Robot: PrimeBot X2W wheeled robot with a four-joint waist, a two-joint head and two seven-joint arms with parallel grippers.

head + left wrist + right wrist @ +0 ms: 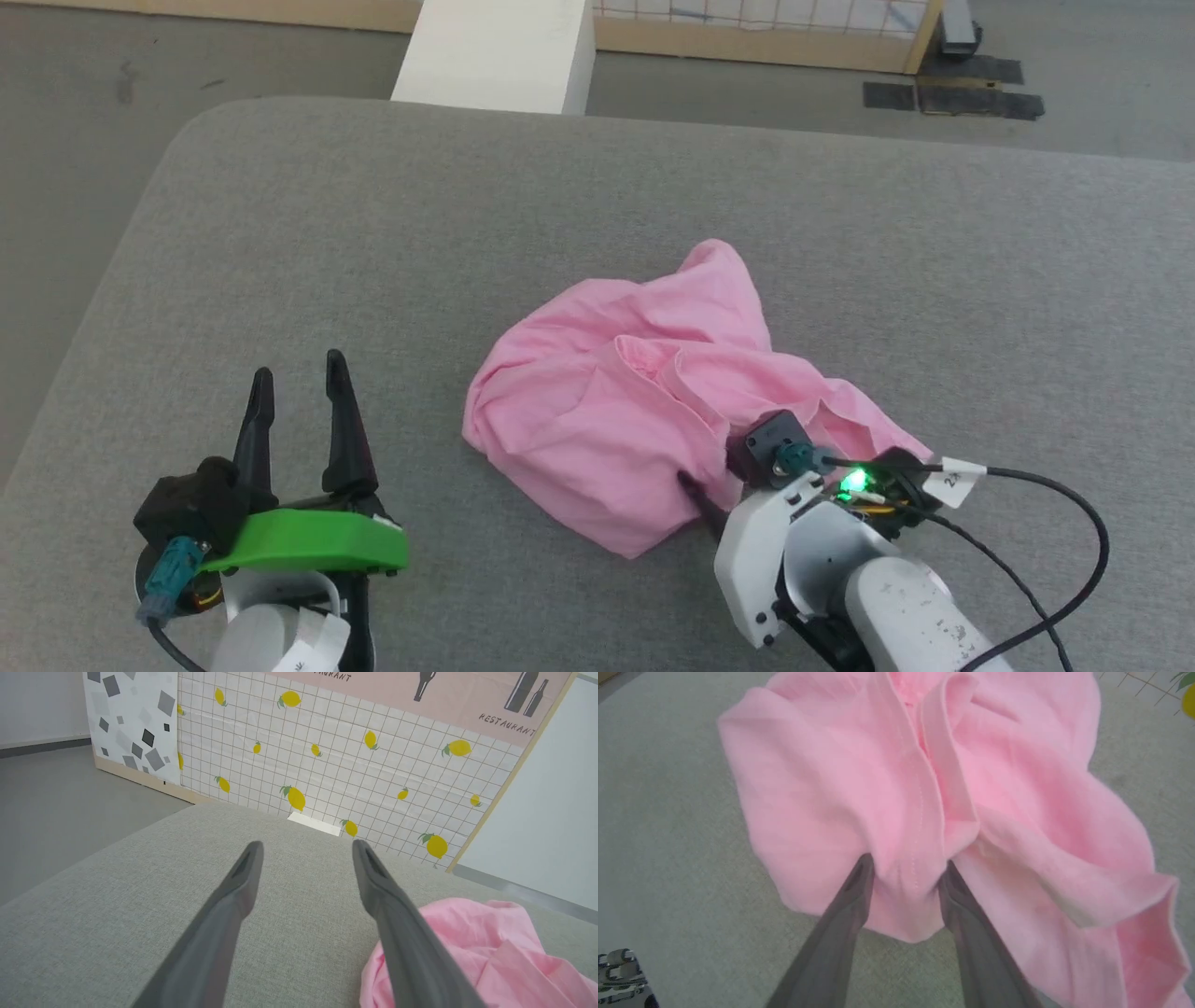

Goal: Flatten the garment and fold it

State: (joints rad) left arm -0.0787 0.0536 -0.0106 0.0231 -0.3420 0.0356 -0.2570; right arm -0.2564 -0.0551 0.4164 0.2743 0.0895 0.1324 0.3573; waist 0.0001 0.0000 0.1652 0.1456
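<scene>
The garment [635, 392] is a plain pink, wrinkled heap on the grey padded surface, right of centre. My right gripper [906, 862] is at the heap's near edge, its two fingers straddling a raised fold of the garment [831, 788] with cloth bulging between them; the jaws still stand apart. In the head view one of its dark fingers [700, 495] pokes into the cloth, and the other is hidden under the wrist. My left gripper [297, 366] is held above the surface at the near left, open and empty, a little left of the heap. The left wrist view shows that gripper [307, 843] with the garment [490, 947] to its right.
The grey padded surface [373, 233] has a rounded far-left corner and drops to the floor on the left. A white block [499, 51] stands past its far edge. A lemon-patterned grid panel [350, 765] rises behind. A black cable [1074, 523] loops from my right wrist.
</scene>
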